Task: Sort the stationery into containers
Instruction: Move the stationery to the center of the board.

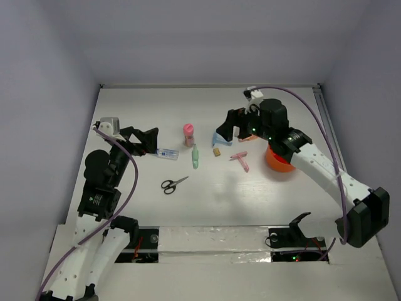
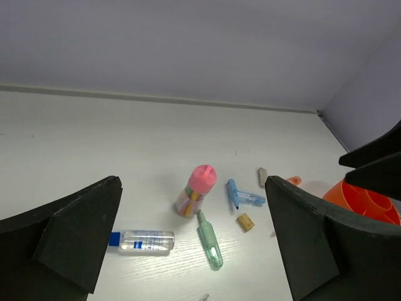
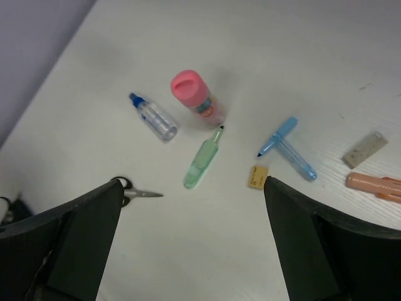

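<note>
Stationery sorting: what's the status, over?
Left gripper open, right gripper open, both empty. Scissors, tube unsorted on table, outside bowl. Nothing blocking.

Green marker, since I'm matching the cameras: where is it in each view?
Top external: green marker centre, just below the pink-capped tube.
Left wrist: green marker low centre, lower right of tube.
Right wrist: green marker centre, below tube.
Shared landmark: the pink-capped tube.

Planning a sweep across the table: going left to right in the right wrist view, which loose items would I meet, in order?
clear plastic bottle with a blue cap → pale green stick-shaped marker → crossed light blue pens → flat grey rectangular block
</note>
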